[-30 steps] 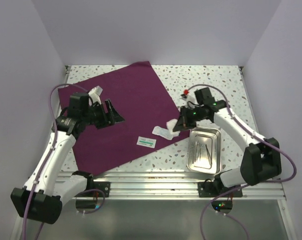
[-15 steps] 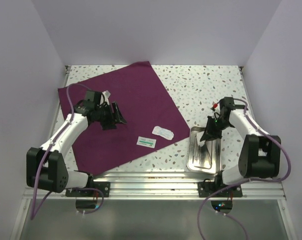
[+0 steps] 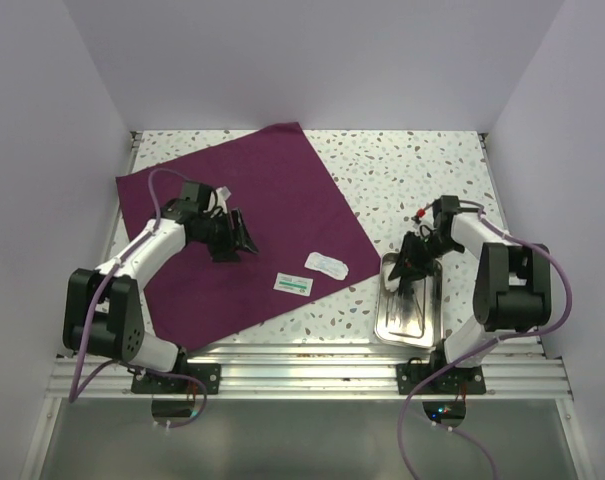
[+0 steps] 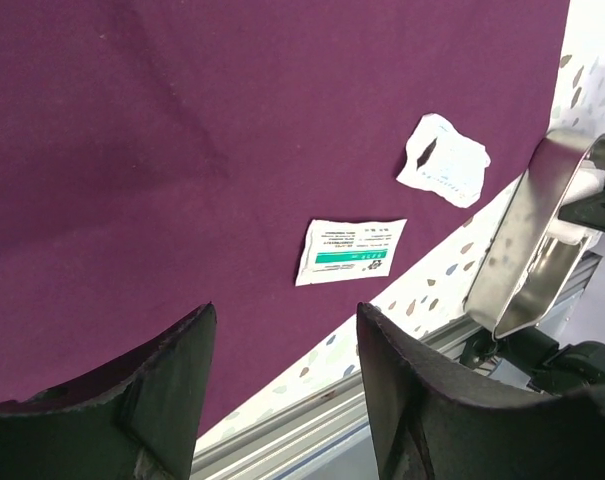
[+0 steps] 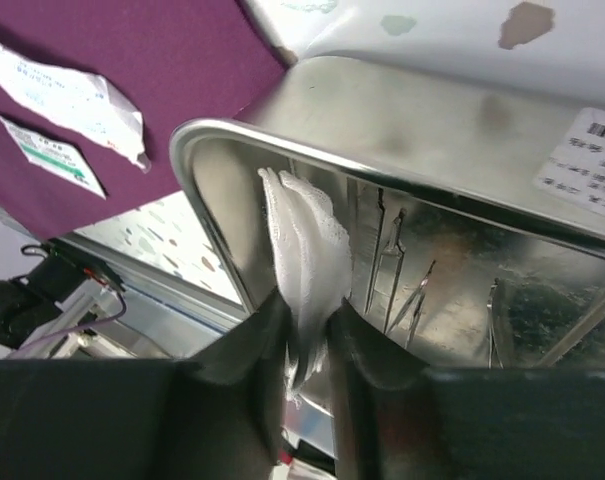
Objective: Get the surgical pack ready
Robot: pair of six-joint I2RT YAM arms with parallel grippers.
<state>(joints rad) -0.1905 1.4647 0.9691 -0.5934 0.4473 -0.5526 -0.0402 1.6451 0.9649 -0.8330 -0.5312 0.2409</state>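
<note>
Your left arm reaches out over the purple cloth (image 3: 267, 190), elbow bent, with the left gripper (image 4: 285, 325) hanging above the cloth's near half and pointing toward its near right edge. Your right arm is folded back tightly on itself, forearm angled inward, so that the right gripper (image 5: 304, 320) sits at the far left corner of the steel tray (image 3: 424, 318).

There is one cloth, spread flat on the speckled table (image 3: 412, 170), and one tray, which stands on the bare table just right of the cloth's near right edge. Two small packets lie side by side near that edge of the cloth: a green-printed packet (image 4: 350, 250) and a torn white packet (image 4: 442, 160). There is one gauze pad (image 5: 307, 245). A few thin metal instruments (image 5: 394, 265) lie inside the tray; you cannot count them exactly.

Your left fingers (image 4: 167, 385) are spread well apart, holding and touching nothing. Your right fingers (image 5: 247, 350) stand close together, pinching the gauze pad between them, and the pad hangs into the tray just inside its rim.
</note>
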